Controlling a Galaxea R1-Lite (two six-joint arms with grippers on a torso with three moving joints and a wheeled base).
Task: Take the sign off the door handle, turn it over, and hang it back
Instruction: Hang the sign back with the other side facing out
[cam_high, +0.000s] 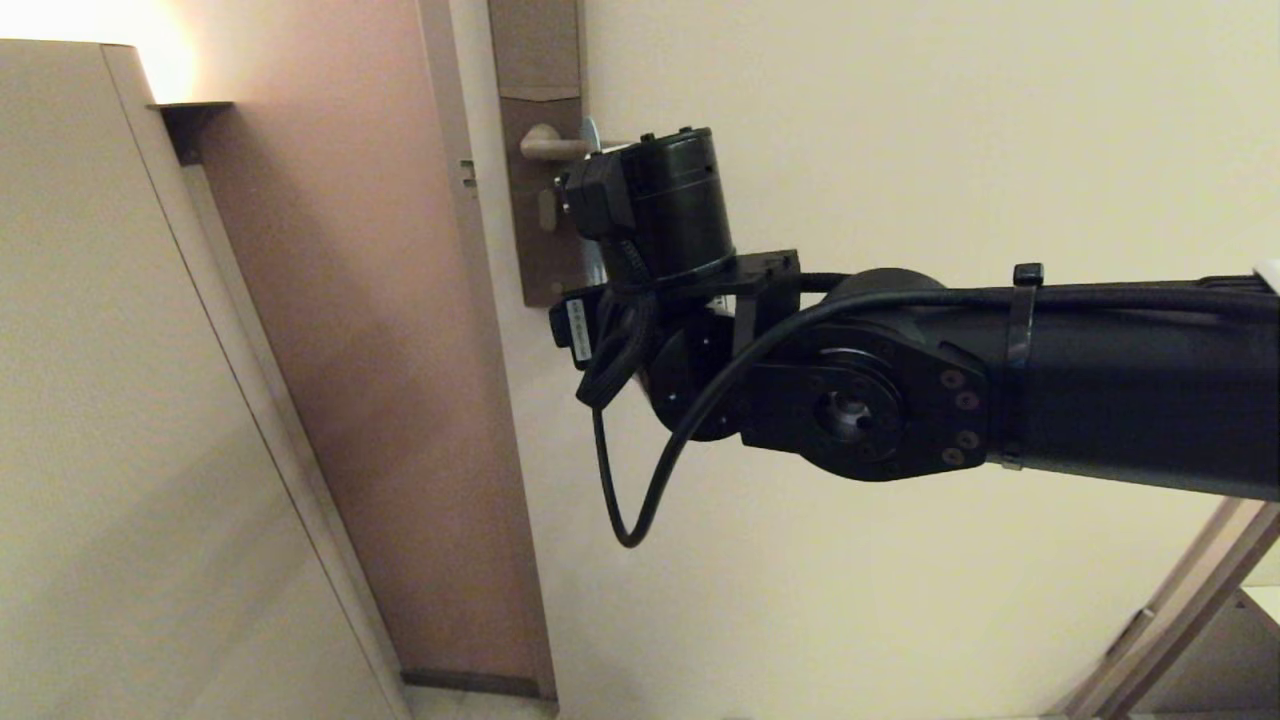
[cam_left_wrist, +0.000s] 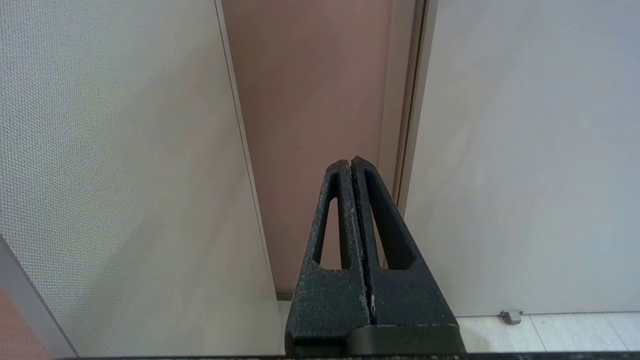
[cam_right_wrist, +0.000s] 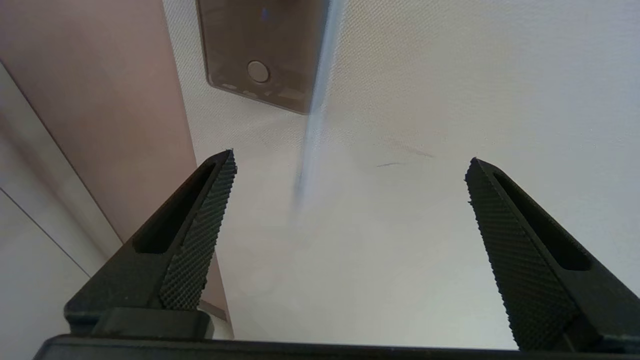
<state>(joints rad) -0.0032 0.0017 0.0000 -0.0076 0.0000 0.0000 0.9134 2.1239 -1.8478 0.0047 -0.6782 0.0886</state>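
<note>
My right gripper (cam_right_wrist: 350, 160) is spread wide and holds nothing, raised up close under the door handle (cam_high: 548, 146). The sign (cam_right_wrist: 312, 120) hangs from that lever, and from my wrist camera I see it edge-on: a thin pale-blue strip running lengthwise down past the brown backplate (cam_right_wrist: 260, 50) and ending between my two fingertips (cam_right_wrist: 227, 162), nearer the one on the backplate's side, touching neither. So its long axis points straight at my open jaws, and its flat faces look toward my finger pads, which I judge is the alignment a pinch on the lower end needs; I would only have to advance along that axis and close. In the head view my own wrist hides most of the sign. My left gripper (cam_left_wrist: 352, 161) is pressed together, empty, parked low and well away from the handle, so the right is plainly the nearer arm
</note>
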